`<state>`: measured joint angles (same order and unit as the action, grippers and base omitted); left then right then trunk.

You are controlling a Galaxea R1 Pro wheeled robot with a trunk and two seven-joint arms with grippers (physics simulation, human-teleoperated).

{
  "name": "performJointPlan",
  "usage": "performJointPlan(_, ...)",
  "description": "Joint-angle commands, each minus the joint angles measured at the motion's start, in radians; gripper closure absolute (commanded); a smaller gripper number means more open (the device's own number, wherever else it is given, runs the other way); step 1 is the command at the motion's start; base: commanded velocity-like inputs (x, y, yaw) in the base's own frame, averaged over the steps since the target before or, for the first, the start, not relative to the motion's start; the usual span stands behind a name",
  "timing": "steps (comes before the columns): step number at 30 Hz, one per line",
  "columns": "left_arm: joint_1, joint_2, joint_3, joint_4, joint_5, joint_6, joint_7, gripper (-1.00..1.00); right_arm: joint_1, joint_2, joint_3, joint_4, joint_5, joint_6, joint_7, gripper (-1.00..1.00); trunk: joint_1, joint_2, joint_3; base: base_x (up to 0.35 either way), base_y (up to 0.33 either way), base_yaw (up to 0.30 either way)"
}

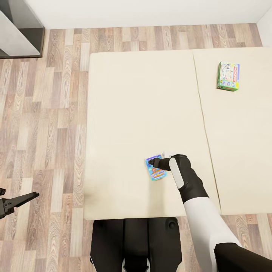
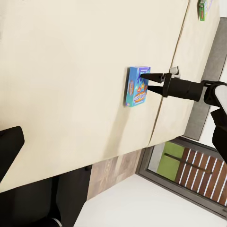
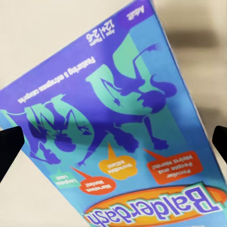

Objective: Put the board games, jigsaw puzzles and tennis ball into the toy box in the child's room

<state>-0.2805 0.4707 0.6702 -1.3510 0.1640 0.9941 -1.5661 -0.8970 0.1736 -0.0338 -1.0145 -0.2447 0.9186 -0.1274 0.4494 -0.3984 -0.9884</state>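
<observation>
Two board games lie on the beige bed [image 1: 132, 105]. Near the bed's front edge is the blue-purple "Balderdash" box [image 1: 155, 172] [image 2: 136, 88] [image 3: 113, 109]. My right gripper [image 1: 152, 163] [image 2: 146, 84] [image 3: 113, 146] hovers just over it, open, with one fingertip off each long side of the box. The green-edged pale blue box [image 1: 228, 76] [image 2: 203, 9] rests far off on the right mattress half. Down at the left, my left gripper [image 1: 20, 199] hangs over the wood floor, open and holding nothing.
A seam [image 1: 204, 124] splits the mattress into two halves. Wood-plank floor [image 1: 49, 124] runs along the bed's left side and far end. A dark grey cabinet [image 1: 19, 34] stands at the far left corner. My base [image 1: 134, 241] abuts the bed's near edge.
</observation>
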Motion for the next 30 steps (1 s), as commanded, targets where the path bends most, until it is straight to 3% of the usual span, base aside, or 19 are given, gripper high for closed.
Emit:
performJointPlan(1, 0.0, 0.0, 0.0, 0.0, -0.001, 0.011, -0.005, -1.0, 0.0, 0.001, -0.002, -0.001, -0.011, 0.003, -0.009, -1.0, 0.001, -0.002, -0.001, 0.0, 0.051, 0.0)
performJointPlan(30, 0.0, 0.0, 0.0, 0.0, -0.001, 0.011, -0.005, -1.0, 0.0, 0.001, -0.002, -0.002, -0.013, 0.003, -0.009, -1.0, 0.001, -0.002, -0.001, 0.0, 0.039, 0.0)
